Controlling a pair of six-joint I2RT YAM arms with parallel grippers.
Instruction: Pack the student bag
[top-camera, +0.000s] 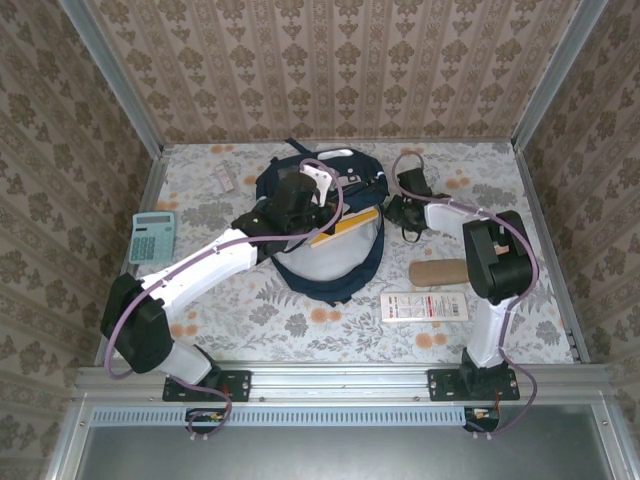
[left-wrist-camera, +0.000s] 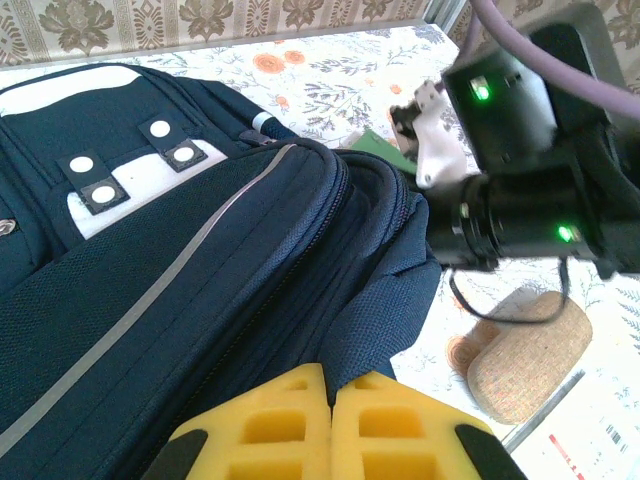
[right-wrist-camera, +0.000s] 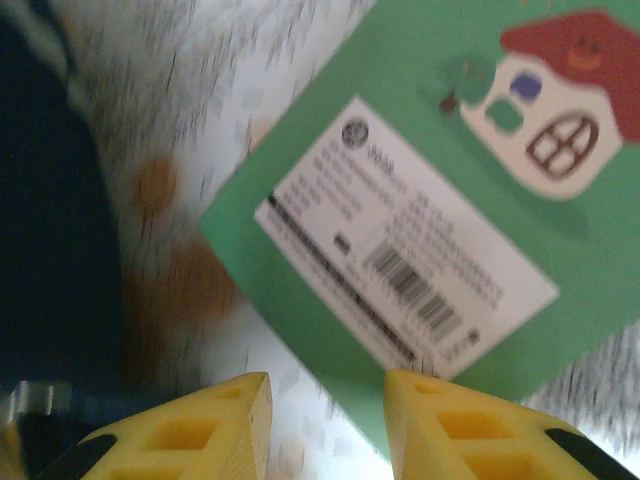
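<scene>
Right hand (right-wrist-camera: 328, 392) parted over barcoded green booklet (right-wrist-camera: 420, 200), student bag (right-wrist-camera: 50, 200) beside

Left arm (top-camera: 200, 275) stretches from lower left toward frame centre, elbow low. Left gripper (left-wrist-camera: 331, 400): fingers pressed together (no gap). Right arm (top-camera: 495, 255) folds at right, forearm reaching left toward centre. Right gripper (right-wrist-camera: 328, 385): fingers parted, aimed downward.

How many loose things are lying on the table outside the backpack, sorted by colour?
Teal: 1, the calculator
Tan: 1, the pouch
Green: 1, the booklet
White: 2, the flat packet with red print and a small item too small to identify
Total: 5
</scene>
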